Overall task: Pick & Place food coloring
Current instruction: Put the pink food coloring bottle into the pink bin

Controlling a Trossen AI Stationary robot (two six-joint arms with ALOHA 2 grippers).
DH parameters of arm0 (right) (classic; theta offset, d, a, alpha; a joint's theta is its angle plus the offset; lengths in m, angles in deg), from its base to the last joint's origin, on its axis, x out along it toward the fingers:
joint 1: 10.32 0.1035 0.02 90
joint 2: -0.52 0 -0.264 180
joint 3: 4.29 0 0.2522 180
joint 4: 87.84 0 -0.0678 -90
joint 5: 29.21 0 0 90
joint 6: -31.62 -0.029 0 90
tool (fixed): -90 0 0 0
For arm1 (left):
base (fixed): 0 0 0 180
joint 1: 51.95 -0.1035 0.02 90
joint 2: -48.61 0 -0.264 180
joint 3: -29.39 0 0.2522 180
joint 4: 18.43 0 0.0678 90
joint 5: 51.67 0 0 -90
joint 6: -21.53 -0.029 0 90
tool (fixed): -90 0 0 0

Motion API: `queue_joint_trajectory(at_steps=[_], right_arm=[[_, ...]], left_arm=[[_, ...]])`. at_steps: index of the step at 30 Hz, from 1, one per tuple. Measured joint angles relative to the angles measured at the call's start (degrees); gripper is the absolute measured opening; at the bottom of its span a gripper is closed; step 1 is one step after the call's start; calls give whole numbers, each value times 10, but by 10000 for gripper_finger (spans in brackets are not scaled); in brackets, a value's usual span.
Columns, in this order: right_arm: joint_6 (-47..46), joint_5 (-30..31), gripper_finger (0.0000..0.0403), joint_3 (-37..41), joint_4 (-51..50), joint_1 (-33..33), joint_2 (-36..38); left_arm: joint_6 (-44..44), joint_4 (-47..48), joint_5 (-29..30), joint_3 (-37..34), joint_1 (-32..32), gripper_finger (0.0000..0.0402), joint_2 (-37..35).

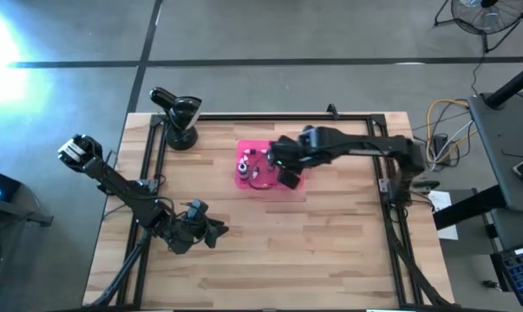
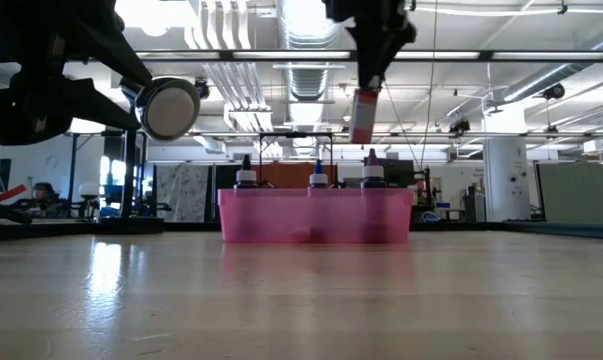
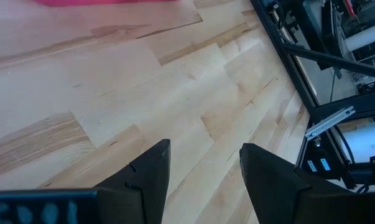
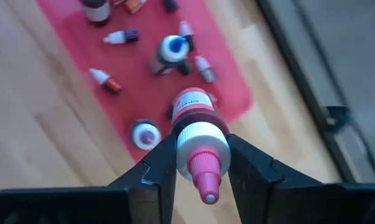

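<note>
Pink tray (image 1: 289,191): you see it mid-table, holding several small dropper bottles, some upright, some lying flat.
Right gripper (image 4: 201,163): your right arm hangs above the tray, fingers pinching a red food coloring bottle (image 4: 194,121) at its white collar.
Left gripper (image 3: 203,165): it waits over bare wood near the table's front-left, well apart from the tray, fingers spread and empty.

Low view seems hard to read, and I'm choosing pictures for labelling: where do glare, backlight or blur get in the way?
Low view: bright ceiling lights silhouette the arms; the tray stays readable. High view: glare whitens the floor's upper-left corner. Right wrist view: the held bottle is sharp, the small bottles beyond soft.
</note>
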Motion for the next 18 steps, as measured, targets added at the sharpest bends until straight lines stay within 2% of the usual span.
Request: queue_joint_trajectory(at_steps=[6,12,18], right_arm=[[38,-89,106,-59,-1,-21,-82],[62,-103,106,-70,13,-22,-142],[91,-140,106,-37,78,-29,-159]], left_arm=[[0,0,-3,0,0,170,0],[0,0,-3,0,0,170,0],[0,0,-3,0,0,170,0]])
